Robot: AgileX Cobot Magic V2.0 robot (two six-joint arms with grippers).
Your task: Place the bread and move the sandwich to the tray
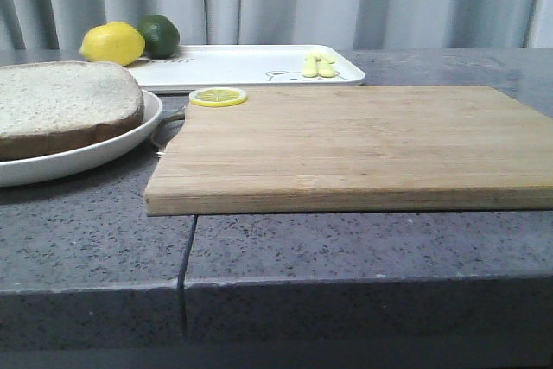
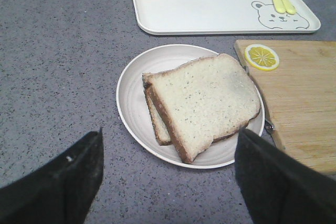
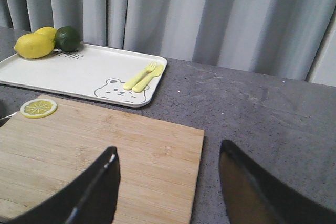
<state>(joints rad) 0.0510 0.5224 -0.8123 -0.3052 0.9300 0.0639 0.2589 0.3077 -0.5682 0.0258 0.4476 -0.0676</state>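
At the far left of the front view, the round white plate (image 1: pixel 130 143) sat on the grey counter (image 1: pixel 346 248) with the bread (image 1: pixel 65 105) stacked on top; the left wrist view showed a thick pale slice lying skewed over a thinner slice, both inside the plate's rim. The left gripper (image 2: pixel 168 177) hung above that plate, jaws spread wide and empty, its dark fingers (image 2: pixel 58 182) clear of the bread. Just right of the plate, touching or very nearly so, lay the wooden cutting board (image 1: pixel 346 144), filling the middle of the frame, a lemon slice (image 1: pixel 218 97) on its upper left corner. Behind it, in the upper centre, the tray (image 1: pixel 242 66) held a lemon (image 1: pixel 112 42) and a lime (image 1: pixel 160 34) at its left end and a yellow fork and spoon (image 1: pixel 318 65) at its right. Over the board's right part, the right gripper (image 3: pixel 168 187) hovered open wide, gripping nothing.
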